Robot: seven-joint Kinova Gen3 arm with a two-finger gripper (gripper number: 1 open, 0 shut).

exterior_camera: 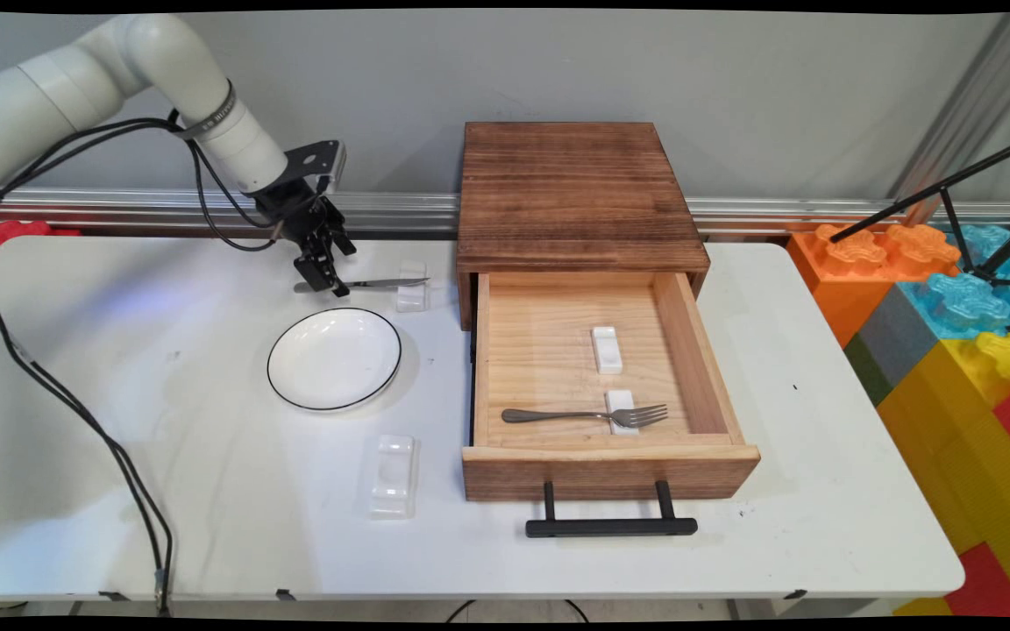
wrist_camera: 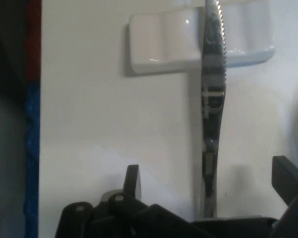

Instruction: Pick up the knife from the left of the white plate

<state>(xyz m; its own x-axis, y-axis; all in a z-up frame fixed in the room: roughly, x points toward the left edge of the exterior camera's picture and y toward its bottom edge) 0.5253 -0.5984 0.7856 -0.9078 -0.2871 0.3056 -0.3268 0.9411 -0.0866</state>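
Grey wall and a silver rail run behind the white bench (exterior_camera: 163,491), where the black two-finger tool (exterior_camera: 330,282) of a white arm hangs low over the handle end of a table knife (exterior_camera: 373,283) at the far left-centre of the surface. Seen from the hand, the tool's two fingers (wrist_camera: 132,181) stand apart, one on each side of the knife's handle, and neither visibly presses on the metal. The knife lies flat, its serrated blade resting across a small white cutlery rest (exterior_camera: 411,295), the handle reaching back toward the tool. Just in front of the knife sits a white plate with a thin black rim (exterior_camera: 334,358), and nearer the camera a second white rest (exterior_camera: 394,475) lies alone on the bench. To the right stands a dark wooden box (exterior_camera: 575,197) with its pale wooden drawer (exterior_camera: 610,469) pulled out, a black bar handle (exterior_camera: 610,526) at the front. Inside the drawer a metal fork (exterior_camera: 584,414) lies crosswise, its tines resting on a small white rest (exterior_camera: 621,412), with another white rest (exterior_camera: 607,349) behind it, apart from the fork. Large toy building blocks in orange, blue, yellow and red (exterior_camera: 952,307) are stacked beyond the bench's right end. No lettering can be read on the arm or on any object.
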